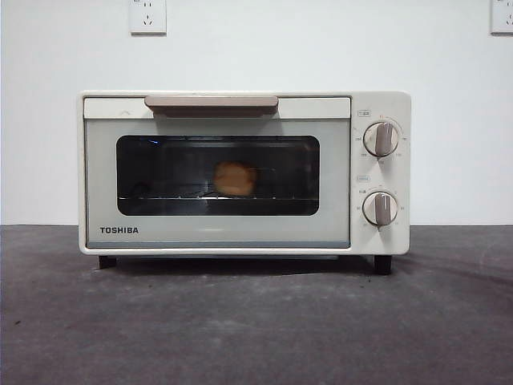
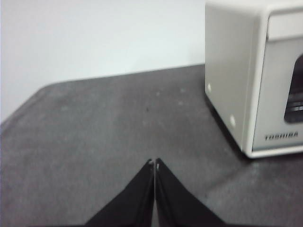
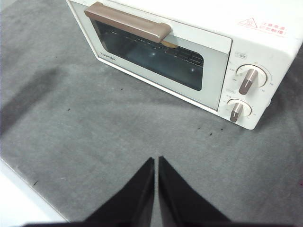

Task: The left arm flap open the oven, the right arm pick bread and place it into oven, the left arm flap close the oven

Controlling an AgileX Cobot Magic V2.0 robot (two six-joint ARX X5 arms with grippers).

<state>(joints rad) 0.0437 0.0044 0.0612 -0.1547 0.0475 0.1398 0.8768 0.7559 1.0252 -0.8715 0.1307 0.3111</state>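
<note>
The cream-white oven [image 1: 240, 172] stands on the dark table with its door closed. Through the dark glass the golden bread [image 1: 235, 178] rests on the wire rack, near the middle. The beige handle [image 1: 211, 103] runs along the door's top edge. In the left wrist view my left gripper [image 2: 154, 163] is shut and empty, low over the table beside the oven [image 2: 255, 75], off its left side. In the right wrist view my right gripper [image 3: 155, 161] is shut and empty, held above the table in front of the oven [image 3: 189, 52]. Neither gripper shows in the front view.
Two round knobs [image 1: 381, 138] sit on the oven's right panel. A white wall with sockets [image 1: 147, 16] stands behind. Grey table surface [image 1: 256, 329] stretches in front of the oven, and its pale edge [image 3: 23, 208] shows in the right wrist view.
</note>
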